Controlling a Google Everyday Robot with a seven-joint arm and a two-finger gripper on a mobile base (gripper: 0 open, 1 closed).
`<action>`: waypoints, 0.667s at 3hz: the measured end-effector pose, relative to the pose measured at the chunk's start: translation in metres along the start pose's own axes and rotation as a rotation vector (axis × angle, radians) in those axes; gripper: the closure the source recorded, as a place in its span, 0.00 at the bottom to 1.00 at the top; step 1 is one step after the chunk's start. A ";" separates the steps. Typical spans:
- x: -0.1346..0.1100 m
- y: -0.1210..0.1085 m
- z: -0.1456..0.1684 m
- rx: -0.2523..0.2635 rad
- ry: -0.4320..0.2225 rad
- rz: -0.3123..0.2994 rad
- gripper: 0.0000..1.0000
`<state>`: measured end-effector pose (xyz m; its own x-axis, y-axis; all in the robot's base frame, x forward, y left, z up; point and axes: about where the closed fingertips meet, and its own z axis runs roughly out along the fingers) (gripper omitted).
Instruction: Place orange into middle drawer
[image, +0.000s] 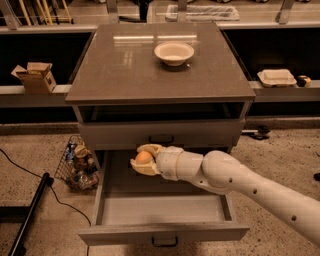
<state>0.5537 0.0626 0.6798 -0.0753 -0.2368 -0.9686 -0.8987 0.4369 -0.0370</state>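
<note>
The orange (143, 158) is small and round and sits between the pale fingers of my gripper (141, 160). The gripper is shut on it and holds it over the back left part of the open middle drawer (165, 210). That drawer is pulled out toward the camera, with a plain grey inside and a dark handle on its front panel (164, 242). My white arm (240, 182) reaches in from the lower right. The orange is above the drawer floor and does not rest on it.
A closed grey drawer front (160, 134) sits one level higher, just above the gripper. A white bowl (174, 52) stands on the cabinet top. A wire basket of items (77, 162) stands on the floor at left, next to a black pole (30, 210).
</note>
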 end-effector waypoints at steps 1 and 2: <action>0.045 0.000 -0.002 -0.006 0.026 -0.078 1.00; 0.099 -0.005 0.003 -0.025 0.067 -0.067 1.00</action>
<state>0.5524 0.0394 0.5834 -0.0430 -0.3226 -0.9456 -0.9130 0.3971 -0.0939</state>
